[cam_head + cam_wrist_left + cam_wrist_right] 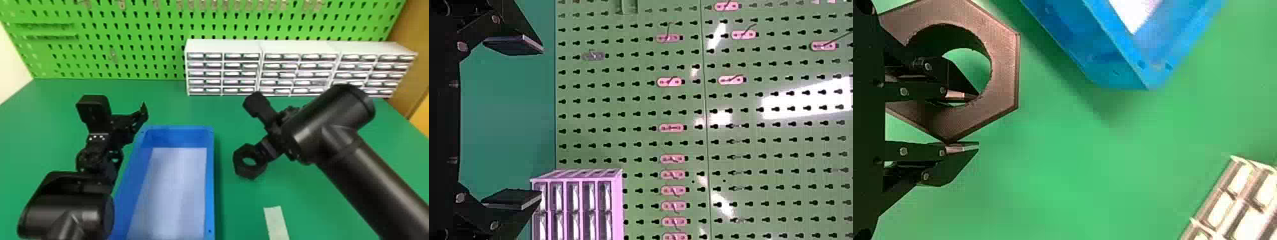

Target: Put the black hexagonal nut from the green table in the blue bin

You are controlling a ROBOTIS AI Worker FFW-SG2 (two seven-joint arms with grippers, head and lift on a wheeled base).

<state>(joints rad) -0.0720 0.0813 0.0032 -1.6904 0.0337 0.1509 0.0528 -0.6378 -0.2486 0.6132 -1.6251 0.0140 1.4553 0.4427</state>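
Right pincer (262, 153) around rim of black hexagonal nut (250, 173)

The nut (1005, 65) has a matt, slightly grainy face, while the bin (209, 178) looks like smooth plastic with a soft sheen. The sheet (178, 188) inside appears flat and matt, like paper. A smooth, mostly dull surface covers the table (159, 102). The pegboard (629, 105) looks like painted metal and throws glossy reflections. The drawer units (223, 46) seem plastic, with shiny fronts. Smooth, satin black covers the right arm (360, 169).
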